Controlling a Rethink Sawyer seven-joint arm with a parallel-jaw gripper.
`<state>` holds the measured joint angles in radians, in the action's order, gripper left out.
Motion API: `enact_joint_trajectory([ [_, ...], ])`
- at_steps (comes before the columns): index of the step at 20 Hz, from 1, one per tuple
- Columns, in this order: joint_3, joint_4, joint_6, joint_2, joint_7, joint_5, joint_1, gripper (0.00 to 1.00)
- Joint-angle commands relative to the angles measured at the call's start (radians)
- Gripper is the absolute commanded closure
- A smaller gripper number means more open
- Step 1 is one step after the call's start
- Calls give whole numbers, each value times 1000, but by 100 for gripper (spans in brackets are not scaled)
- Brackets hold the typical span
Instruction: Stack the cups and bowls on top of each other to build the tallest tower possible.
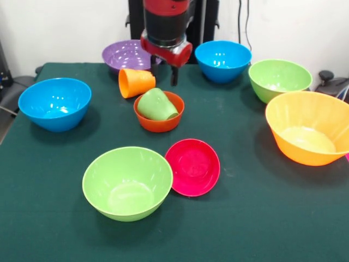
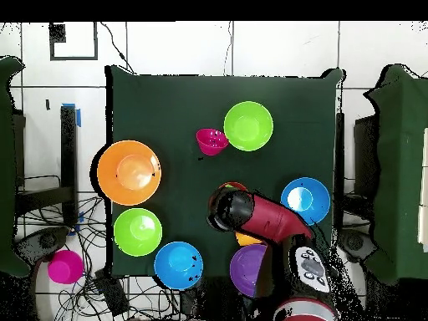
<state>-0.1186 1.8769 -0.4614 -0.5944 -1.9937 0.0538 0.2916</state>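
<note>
1. nearest to me in the front view sits a light green bowl (image 1: 127,183), upright on the dark green table (image 1: 245,218), with the small magenta bowl (image 1: 192,167) tilted against its rim, its opening turned towards the camera.
2. further back, the small orange-red bowl (image 1: 158,112) stands upright with the light green cup (image 1: 156,105) lying tipped inside it, rim down in the bowl.
3. just behind that, the orange cup (image 1: 136,82) lies on its side, its open mouth to the picture's left, close to the orange-red bowl; i cannot tell whether they touch.
4. at the sides i see a blue bowl (image 1: 54,103) on the picture's left and the large orange bowl (image 1: 310,127) on the picture's right, both upright and well apart from the middle group.
5. at the far edge stand the purple bowl (image 1: 125,55), a second blue bowl (image 1: 223,60) and a second light green bowl (image 1: 279,79).
6. the gripper (image 1: 164,73) hangs above the orange-red bowl, its dark fingers apart with nothing between them.
7. in the overhead view the arm (image 2: 267,217) covers the green cup.
</note>
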Motion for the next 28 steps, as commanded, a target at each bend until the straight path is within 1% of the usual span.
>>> enact_joint_trajectory([
  [1, 157, -124, 180, 281, 50, -77, 134, 0],
  [2, 164, -138, 193, 297, 62, -93, 144, 0],
  [3, 163, -146, 180, 298, 67, -100, 148, 0],
  [5, 149, -149, 156, 273, 67, -124, 143, 0],
  [7, 142, -137, 145, 254, 48, -134, 142, 0],
  [10, 157, -110, 184, 266, -11, -124, 153, 0],
  [11, 162, -103, 212, 274, -29, -122, 154, 0],
  [16, 182, -40, 256, 278, -108, -72, 158, 0],
  [18, 172, -39, 243, 271, -114, -69, 145, 0],
  [20, 147, -46, 228, 254, -119, -74, 116, 0],
  [24, 108, -52, 112, 188, -128, -54, 64, 0],
  [26, 132, -42, 101, 171, -115, -44, 80, 0],
  [27, 134, -42, 75, 160, -105, -41, 83, 0],
  [28, 116, -54, 62, 155, -103, -47, 68, 0],
])
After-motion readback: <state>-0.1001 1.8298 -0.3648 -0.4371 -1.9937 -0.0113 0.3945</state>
